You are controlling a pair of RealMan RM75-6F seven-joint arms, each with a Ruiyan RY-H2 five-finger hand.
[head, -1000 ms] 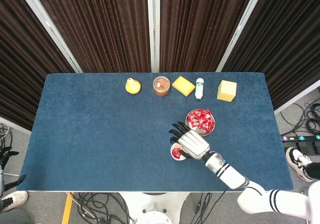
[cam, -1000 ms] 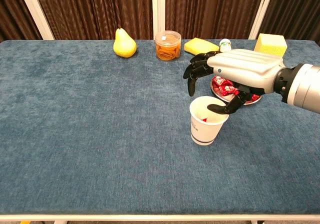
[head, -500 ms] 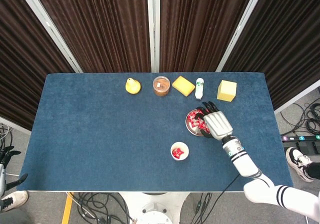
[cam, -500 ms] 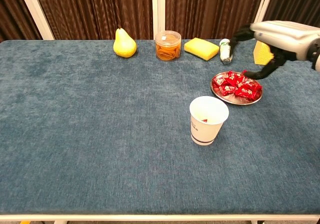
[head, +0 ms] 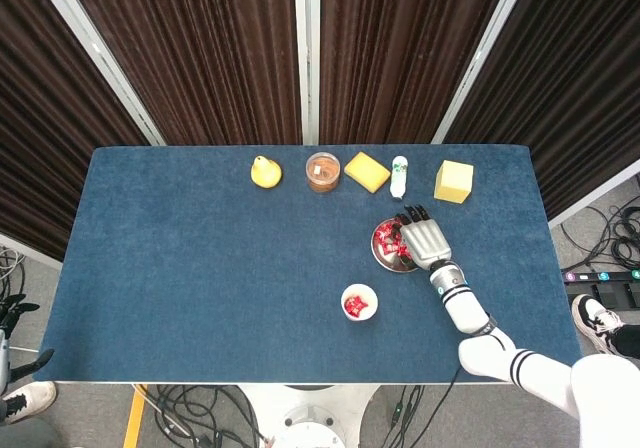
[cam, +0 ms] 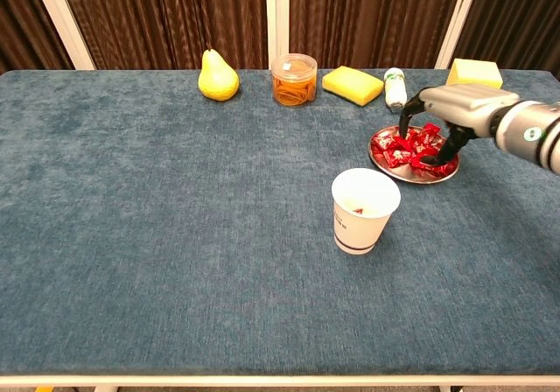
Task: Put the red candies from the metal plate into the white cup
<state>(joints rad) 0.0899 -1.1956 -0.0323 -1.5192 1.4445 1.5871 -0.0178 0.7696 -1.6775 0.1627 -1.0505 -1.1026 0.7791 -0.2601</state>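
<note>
The metal plate sits right of the table's middle, piled with red wrapped candies. My right hand hovers low over the plate. Its fingers curve down on the far side of the pile and the thumb on the near right side, both touching candies, with a gap between them. The white cup stands upright in front and to the left of the plate, apart from the hand, with red candy inside. My left hand is beside the table, at the left.
Along the back edge stand a yellow pear, a clear jar of orange contents, a yellow sponge, a small white bottle just behind the plate, and a yellow block.
My right hand left the cup, swung right over the plate, and has dropped onto the candy pile. The cup and plate have not moved.
</note>
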